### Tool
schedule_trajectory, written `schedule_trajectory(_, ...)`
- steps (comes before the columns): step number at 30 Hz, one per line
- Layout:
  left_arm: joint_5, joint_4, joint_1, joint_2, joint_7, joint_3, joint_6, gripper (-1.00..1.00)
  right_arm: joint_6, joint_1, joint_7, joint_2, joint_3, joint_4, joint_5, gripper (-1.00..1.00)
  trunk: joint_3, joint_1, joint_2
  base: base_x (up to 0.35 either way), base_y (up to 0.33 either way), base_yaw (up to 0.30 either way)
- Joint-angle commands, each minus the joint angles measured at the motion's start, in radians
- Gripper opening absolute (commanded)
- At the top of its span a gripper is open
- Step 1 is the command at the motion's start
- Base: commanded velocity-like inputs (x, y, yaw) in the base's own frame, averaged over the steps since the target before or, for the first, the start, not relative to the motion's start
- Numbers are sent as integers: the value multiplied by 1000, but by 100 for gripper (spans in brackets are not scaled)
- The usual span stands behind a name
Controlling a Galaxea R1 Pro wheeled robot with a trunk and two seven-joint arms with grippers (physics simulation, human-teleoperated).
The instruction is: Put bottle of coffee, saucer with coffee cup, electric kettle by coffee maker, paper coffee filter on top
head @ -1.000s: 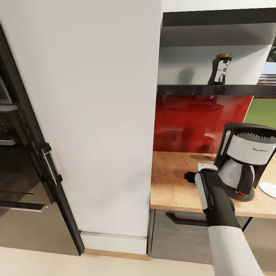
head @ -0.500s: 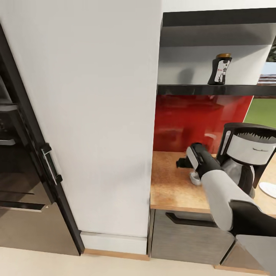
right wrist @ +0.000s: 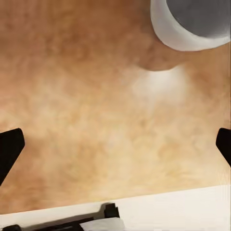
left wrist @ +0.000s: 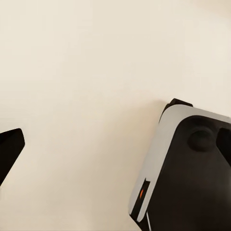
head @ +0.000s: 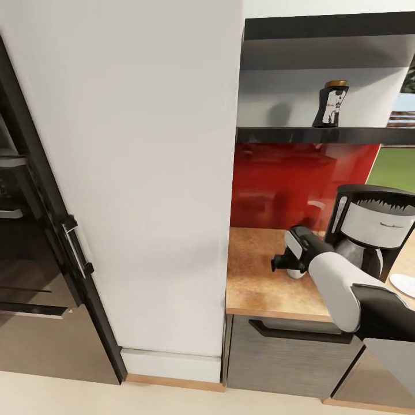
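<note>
Two task items sit on the long tan wood-grain kitchen countertop (head: 253, 288) at present: the tall black coffee maker with its white upper band and silvery carafe (head: 372, 230), standing near the red back wall, and a small white coffee cup (right wrist: 192, 21), set down just beside the machine on the bare wood with no saucer beneath it. Above, the thin glossy black kitchen shelf (head: 288, 135) carries the small dark bottle of coffee with a gold cap and white label (head: 331, 104), upright and untouched. A white rim at the frame edge (head: 403, 283), lying beyond the coffee maker, may be the saucer; this cannot be confirmed.

Right gripper (head: 282, 262) hangs over the counter close to the cup, fingertips (right wrist: 9, 144) spread wide with nothing between them. Left gripper (left wrist: 9, 144) faces pale floor; two dark fingertips show, one at each side edge, spread wide.

Judgement: the cup appears set down, and the bottle transfer is a likely next step. That calls for raising the right arm to shelf height and closing on the bottle's waist without toppling it.
</note>
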Motion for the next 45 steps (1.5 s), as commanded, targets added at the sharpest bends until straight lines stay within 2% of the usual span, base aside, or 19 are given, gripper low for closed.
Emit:
schedule_trajectory(1, 8, -1, 0, 0, -8, 3, 0, 100, 3, -1, -6, 0, -7, 4, -1, 100, -1, 0, -1, 0, 0, 0)
schedule_trajectory(13, 14, 12, 0, 3, -5, 6, 4, 100, -77, -1, -15, -5, -4, 44, -1, 100, -1, 0, -1, 71, 23, 0)
schedule_trajectory(24, 15, 18, 0, 3, -5, 6, 5, 100, -160, -1, -15, -32, -2, 60, -2, 100, -1, 0, -1, 181, 63, 0)
schedule_trajectory(32, 15, 20, 0, 2, -5, 7, 6, 100, -172, -1, -15, -43, 1, 71, 0, 100, -1, 0, -1, 25, -132, 0)
schedule_trajectory(37, 15, 20, 0, 2, -5, 7, 7, 100, -173, -1, -15, -42, 3, 72, 0, 100, -1, 0, -1, 62, -216, 0)
schedule_trajectory(45, 15, 21, 0, 3, -5, 8, 6, 100, -175, -1, -16, -37, 3, 72, 0, 100, -1, 0, -1, 35, -22, 0)
